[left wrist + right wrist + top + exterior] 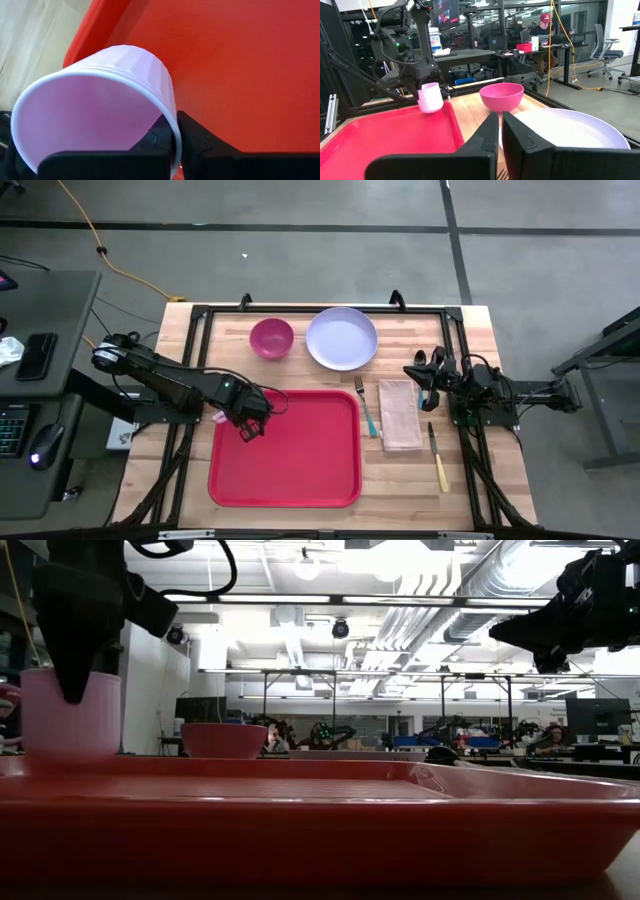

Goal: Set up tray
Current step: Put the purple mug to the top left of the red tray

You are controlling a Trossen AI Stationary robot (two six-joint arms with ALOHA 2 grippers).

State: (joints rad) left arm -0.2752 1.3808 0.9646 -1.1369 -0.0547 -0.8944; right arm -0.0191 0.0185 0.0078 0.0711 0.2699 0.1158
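My left gripper [247, 420] is over the far left corner of the red tray [300, 470], its 2 fingers [200, 142] pinching the rim wall of a pale pink cup [100, 95], 1 finger inside the cup and 1 outside. The low view shows the cup [70, 715] upright at that corner of the tray [320, 825], though I cannot tell whether its base touches the tray floor. The tray lies flat on the wooden table [480, 330], toward the near edge and left of the middle. Beyond the tray's far edge sit a magenta bowl [271, 337] and, to its right, a lavender plate [341, 338]. Just beside the tray's right edge lies a fork [365, 406], then a tan napkin [400, 414], then a knife with a yellow handle [437, 456] closer to the table's right edge. My right gripper [428, 374] waits above the table's right side, beside the napkin's far end, its fingers [487, 132] pressed together on nothing.
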